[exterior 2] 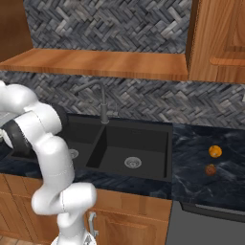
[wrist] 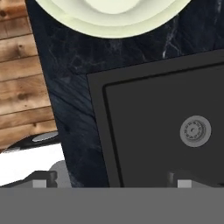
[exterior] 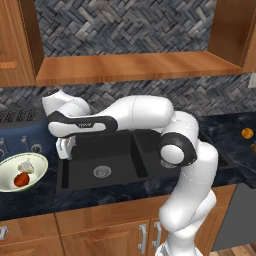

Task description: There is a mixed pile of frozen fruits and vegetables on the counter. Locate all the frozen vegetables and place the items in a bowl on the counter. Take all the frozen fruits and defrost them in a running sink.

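Note:
The bowl (exterior: 10, 170) stands on the counter (exterior: 100, 195) left of the sink (exterior: 117, 152). It holds the pale garlic-like bulb (exterior: 26, 167) and the red-orange tomato-like ball (exterior: 21, 180). My gripper (exterior: 65, 149) hangs open and empty over the sink's left edge, just right of the bowl. In the hand view its fingertips (wrist: 40, 183) stand far apart, at the bottom of the picture, with the bowl's rim (wrist: 113, 27) and the left basin's drain (wrist: 195, 130) further up. Two frozen fruits lie far right on the counter: a bright orange one (exterior 2: 215, 151) and a darker one (exterior 2: 210, 169).
A slim faucet (exterior 2: 103, 103) rises behind the sink's divider. A dark blue toaster (exterior: 20, 131) sits at the wall behind the bowl. A wooden shelf (exterior: 135, 67) runs above the backsplash. A grey appliance front (exterior: 235, 220) sits under the counter at right.

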Robot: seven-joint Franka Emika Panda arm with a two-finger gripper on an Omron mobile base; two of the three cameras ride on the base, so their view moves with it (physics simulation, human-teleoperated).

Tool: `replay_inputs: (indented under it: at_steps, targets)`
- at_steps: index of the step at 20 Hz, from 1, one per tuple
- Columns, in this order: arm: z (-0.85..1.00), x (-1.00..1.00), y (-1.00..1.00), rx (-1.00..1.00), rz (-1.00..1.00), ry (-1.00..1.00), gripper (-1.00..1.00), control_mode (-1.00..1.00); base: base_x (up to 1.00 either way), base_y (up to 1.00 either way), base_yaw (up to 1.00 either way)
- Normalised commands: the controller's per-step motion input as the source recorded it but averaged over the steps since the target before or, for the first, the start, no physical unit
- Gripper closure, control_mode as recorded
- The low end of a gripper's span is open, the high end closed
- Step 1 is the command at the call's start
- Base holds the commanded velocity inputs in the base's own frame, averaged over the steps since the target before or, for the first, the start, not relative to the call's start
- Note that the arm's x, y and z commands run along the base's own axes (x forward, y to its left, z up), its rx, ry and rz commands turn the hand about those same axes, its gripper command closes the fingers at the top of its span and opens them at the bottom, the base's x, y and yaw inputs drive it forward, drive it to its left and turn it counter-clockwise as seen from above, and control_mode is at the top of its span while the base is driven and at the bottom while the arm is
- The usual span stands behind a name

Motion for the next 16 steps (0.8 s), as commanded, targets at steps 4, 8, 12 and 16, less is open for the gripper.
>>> replay_inputs:
  at_steps: [4, 8, 12, 16]
  targets:
    - [0.00, 0.00, -0.45, 0.00, -0.03, 0.00, -1.00, -1.00, 0.00, 0.00, 0.00]
    - [0.00, 0.00, -0.40, 0.00, 0.00, 0.00, -1.00, -1.00, 0.00, 0.00, 0.00]
    - [0.00, 0.00, -0.40, 0.00, -0.01, 0.00, -1.00, -1.00, 0.00, 0.00, 0.00]
    - [0.00, 0.00, -0.38, 0.00, -0.10, 0.02, -1.00, -1.00, 0.00, 0.00, 0.00]
